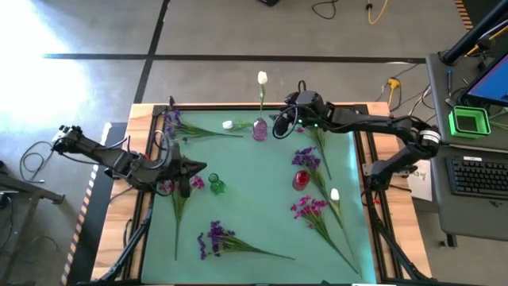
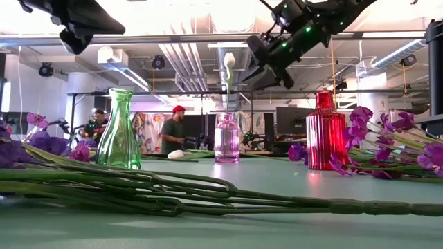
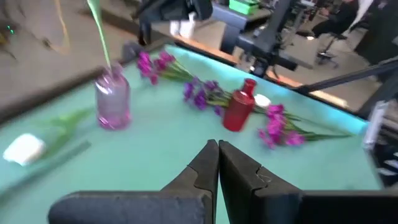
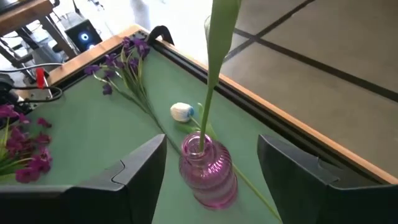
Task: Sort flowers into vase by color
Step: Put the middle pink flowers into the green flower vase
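At the far middle of the table, the right gripper (image 1: pixel 279 125) hangs with its fingers (image 4: pixel 140 171) spread wide, one to either side of the pink vase (image 4: pixel 208 171) and clear of it, gripping nothing. A white flower (image 1: pixel 262 78) stands upright in that vase, its green stem (image 4: pixel 214 68) rising between the open fingers. A second white bud (image 4: pixel 181 111) lies on the mat just beside the vase, with a purple spray (image 1: pixel 176 121) at the far left corner. Toward the left side, the left gripper (image 1: pixel 193 168) is raised above the mat with its fingers (image 3: pixel 202 168) pressed together and empty. Beside it stands the green vase (image 1: pixel 216 186), with a magenta bloom (image 1: pixel 197 183) next to that. Right of centre stands the red vase (image 1: pixel 301 179), with purple flowers (image 1: pixel 306 157) on its far side and a magenta cluster (image 1: pixel 308 208) and a white bud (image 1: pixel 335 195) on its near side. Another purple spray (image 1: pixel 214 237) lies at the near edge of the green mat (image 1: pixel 254 214).
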Motion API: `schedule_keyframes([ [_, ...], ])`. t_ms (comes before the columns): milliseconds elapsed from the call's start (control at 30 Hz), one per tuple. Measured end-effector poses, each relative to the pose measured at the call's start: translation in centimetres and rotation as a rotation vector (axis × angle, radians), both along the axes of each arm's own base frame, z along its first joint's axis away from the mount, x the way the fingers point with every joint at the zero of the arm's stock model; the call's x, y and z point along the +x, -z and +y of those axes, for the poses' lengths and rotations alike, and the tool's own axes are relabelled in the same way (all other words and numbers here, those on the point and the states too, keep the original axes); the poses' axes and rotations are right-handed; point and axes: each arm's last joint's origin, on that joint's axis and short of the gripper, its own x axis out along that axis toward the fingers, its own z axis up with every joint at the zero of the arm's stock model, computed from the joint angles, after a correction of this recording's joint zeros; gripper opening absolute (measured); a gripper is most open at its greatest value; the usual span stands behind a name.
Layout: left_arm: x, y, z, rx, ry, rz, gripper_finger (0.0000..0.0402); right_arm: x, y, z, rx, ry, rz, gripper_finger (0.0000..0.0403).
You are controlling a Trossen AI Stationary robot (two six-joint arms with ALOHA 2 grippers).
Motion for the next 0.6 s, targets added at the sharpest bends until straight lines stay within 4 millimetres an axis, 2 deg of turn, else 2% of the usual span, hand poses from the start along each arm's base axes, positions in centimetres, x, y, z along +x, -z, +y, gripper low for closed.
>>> schedule_keyframes([
  [133, -0.5, -1.1, -0.1, -0.168, 0.018, 0.082, 0.0000, -0.6, -0.7, 0.3, 0.001, -0.002, 0.000, 0.0244],
  [333, -1.2, -2.0, -0.7, -0.435, 0.043, 0.347, 0.0000, -1.6, -1.1, 1.0, 0.043, -0.005, 0.043, 0.0244],
  [600, -0.3, -2.5, -2.5, -0.581, -0.020, 0.453, 0.0000, -2.3, -2.3, 3.4, 0.057, -0.065, 0.057, 0.0244],
])
